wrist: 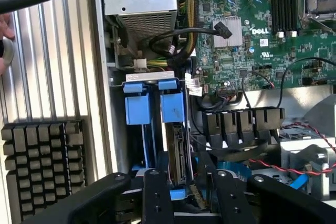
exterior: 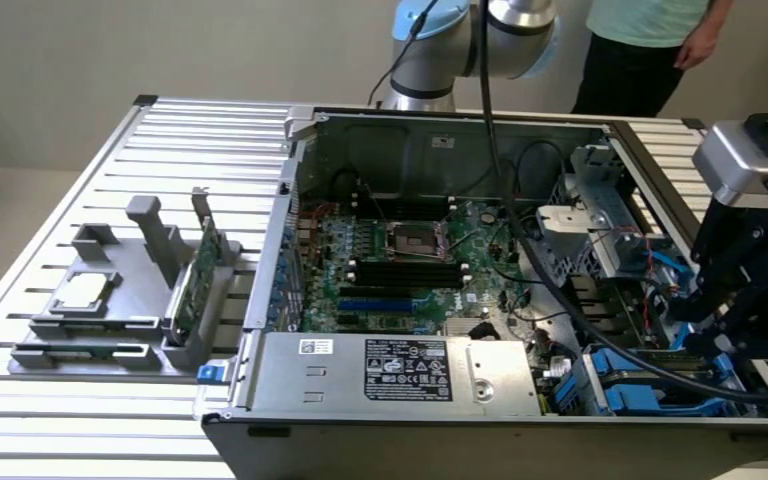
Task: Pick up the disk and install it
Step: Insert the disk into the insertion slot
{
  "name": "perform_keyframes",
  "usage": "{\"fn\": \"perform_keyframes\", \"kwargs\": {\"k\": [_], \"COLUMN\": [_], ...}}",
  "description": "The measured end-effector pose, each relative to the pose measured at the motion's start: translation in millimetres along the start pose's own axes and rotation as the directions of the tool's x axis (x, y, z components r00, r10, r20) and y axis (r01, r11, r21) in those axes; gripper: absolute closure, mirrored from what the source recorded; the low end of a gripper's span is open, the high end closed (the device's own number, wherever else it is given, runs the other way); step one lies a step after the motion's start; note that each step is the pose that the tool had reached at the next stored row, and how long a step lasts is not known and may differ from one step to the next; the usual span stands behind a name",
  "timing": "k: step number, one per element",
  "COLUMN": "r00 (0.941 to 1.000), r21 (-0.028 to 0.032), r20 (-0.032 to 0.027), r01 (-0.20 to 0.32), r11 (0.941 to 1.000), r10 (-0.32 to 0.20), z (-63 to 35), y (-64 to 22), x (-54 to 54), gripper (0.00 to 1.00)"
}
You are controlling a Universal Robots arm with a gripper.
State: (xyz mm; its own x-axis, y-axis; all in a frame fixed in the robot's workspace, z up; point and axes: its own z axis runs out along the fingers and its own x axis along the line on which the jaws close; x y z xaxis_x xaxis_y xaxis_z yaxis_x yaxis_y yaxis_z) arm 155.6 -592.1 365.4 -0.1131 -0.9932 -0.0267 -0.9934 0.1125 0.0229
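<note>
Gripper (wrist: 190,187), jaws apart, straddles the blue-railed disk (wrist: 176,145).

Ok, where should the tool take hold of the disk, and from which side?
Probably across its two broad faces, coming straight down through the open side of the case. The disk stands on edge, thin edge up, with a blue carrier close beside it.

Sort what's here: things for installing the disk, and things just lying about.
For the job: disk, gripper right at it, open computer case.
Lying about: processor chip, green circuit card, grey holder, black keyboard.
</note>
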Motion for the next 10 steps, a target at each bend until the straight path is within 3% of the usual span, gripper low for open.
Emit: {"fn": "perform_keyframes", "kwargs": {"k": [5,10], "r00": [0.9963,0.9848], "r21": [0.0022,0.0043], "r20": [0.0020,0.0043], "r01": [-0.086,-0.174], "r11": [0.9963,0.9848], "r10": [0.086,0.174], "z": [0.0,-0.1], "y": [0.0,0.0], "x": [0.0,0.0], "gripper": [0.63,0.63]}}
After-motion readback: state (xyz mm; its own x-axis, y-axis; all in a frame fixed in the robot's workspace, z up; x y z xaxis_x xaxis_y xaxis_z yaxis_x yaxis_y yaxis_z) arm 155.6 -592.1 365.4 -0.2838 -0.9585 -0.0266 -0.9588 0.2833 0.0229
